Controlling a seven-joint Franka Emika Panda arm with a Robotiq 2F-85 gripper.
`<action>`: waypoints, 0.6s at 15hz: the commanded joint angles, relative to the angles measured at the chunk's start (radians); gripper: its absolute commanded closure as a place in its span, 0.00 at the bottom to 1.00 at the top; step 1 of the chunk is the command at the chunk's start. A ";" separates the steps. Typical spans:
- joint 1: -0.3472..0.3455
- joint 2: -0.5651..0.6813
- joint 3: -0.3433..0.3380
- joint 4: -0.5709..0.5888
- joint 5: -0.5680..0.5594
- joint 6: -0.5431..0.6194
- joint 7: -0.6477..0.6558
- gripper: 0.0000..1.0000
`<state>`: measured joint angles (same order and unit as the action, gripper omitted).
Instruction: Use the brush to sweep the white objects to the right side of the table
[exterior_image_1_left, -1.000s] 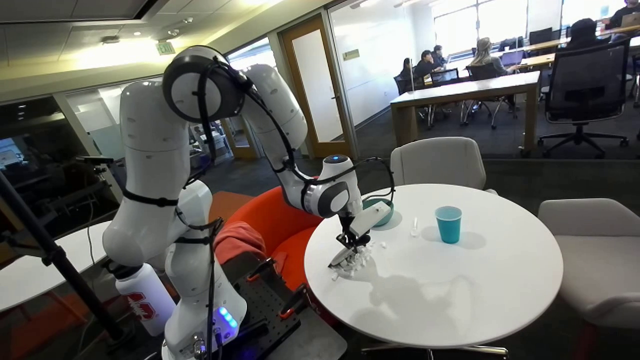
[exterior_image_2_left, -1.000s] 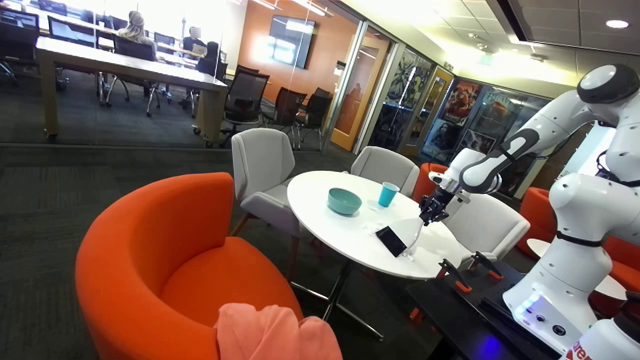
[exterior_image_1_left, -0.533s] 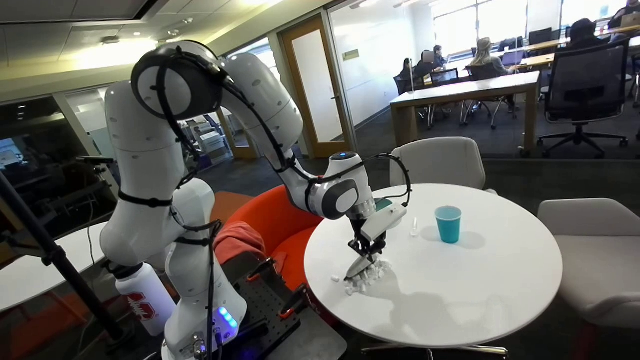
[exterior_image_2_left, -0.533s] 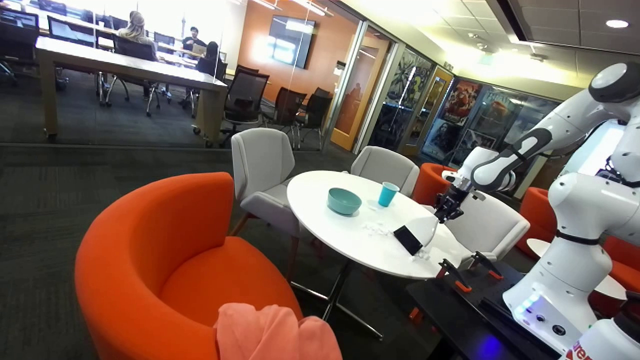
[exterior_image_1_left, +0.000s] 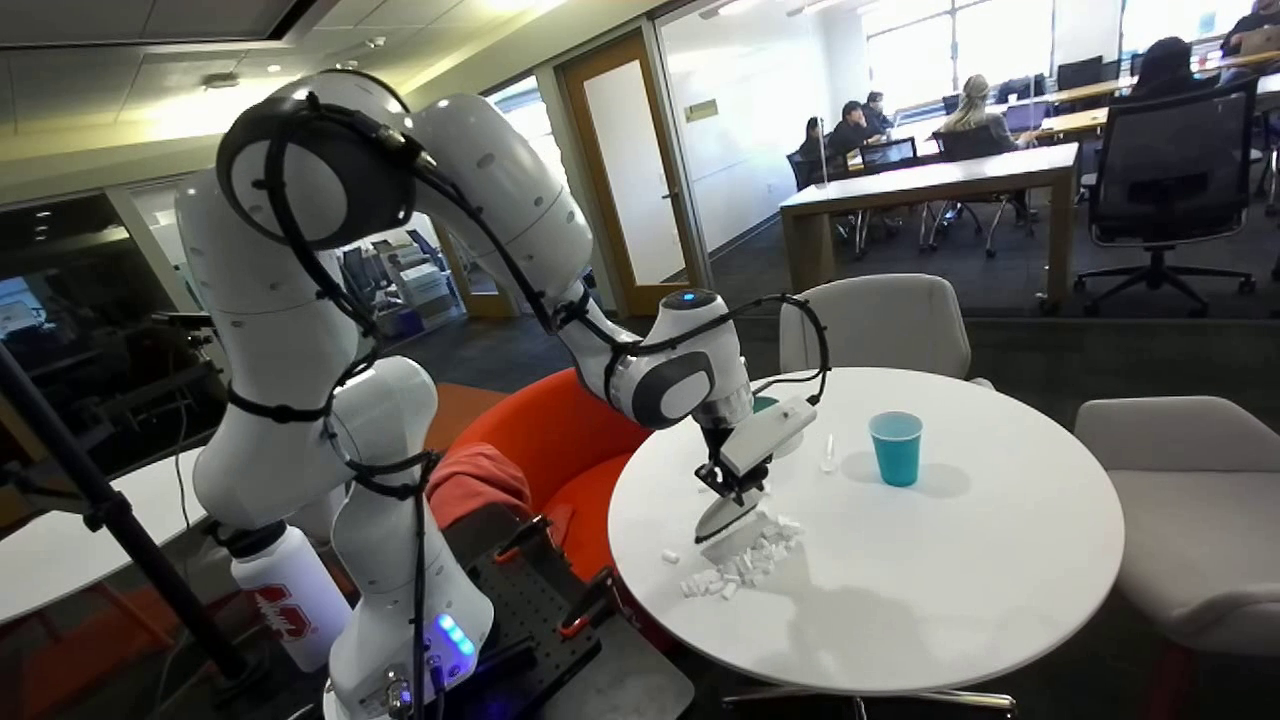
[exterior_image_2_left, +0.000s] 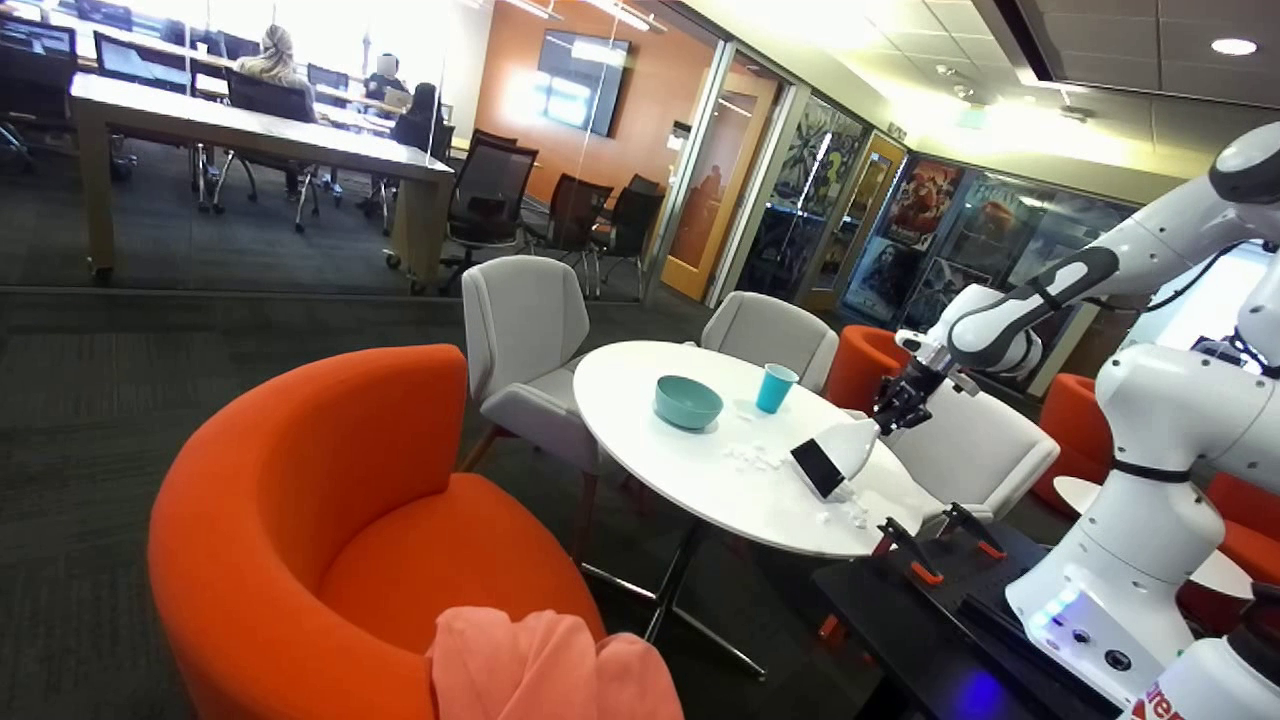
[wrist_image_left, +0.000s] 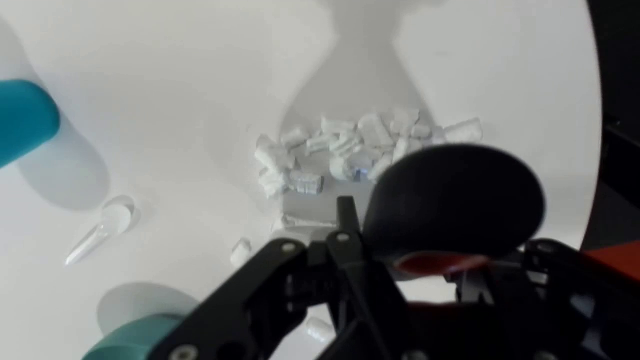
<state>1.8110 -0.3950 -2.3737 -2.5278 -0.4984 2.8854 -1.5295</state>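
Well, elbow (exterior_image_1_left: 300, 178) high, tool (exterior_image_1_left: 739, 492) low over table (exterior_image_1_left: 960, 580).

Table (exterior_image_1_left: 900, 540) in all views, wrist's close overhead

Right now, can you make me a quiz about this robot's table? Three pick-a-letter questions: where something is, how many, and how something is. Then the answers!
1. Where is the spoon?
A) on the floor
B) between the cup and the bowl
C) under the bowl

2. How many white bits are there?
A) one
B) four
C) more than ten

3. How is the brush?
A) held by the gripper
B) lying loose by itself
C) dropped in the bowl

1 B: the wrist view shows the spoon in the gap from cup to bowl.
2 C: the wrist view shows a whole band of them, plus strays.
3 A: in an exterior view, its narrow end goes up into the gripper.
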 joint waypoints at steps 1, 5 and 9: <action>-0.194 -0.043 0.272 -0.013 0.209 -0.077 -0.113 0.86; -0.355 -0.119 0.519 0.004 0.214 -0.215 -0.027 0.86; -0.292 -0.120 0.519 -0.013 0.190 -0.177 0.062 0.86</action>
<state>1.4759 -0.5018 -1.8486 -2.5374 -0.2895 2.6900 -1.5295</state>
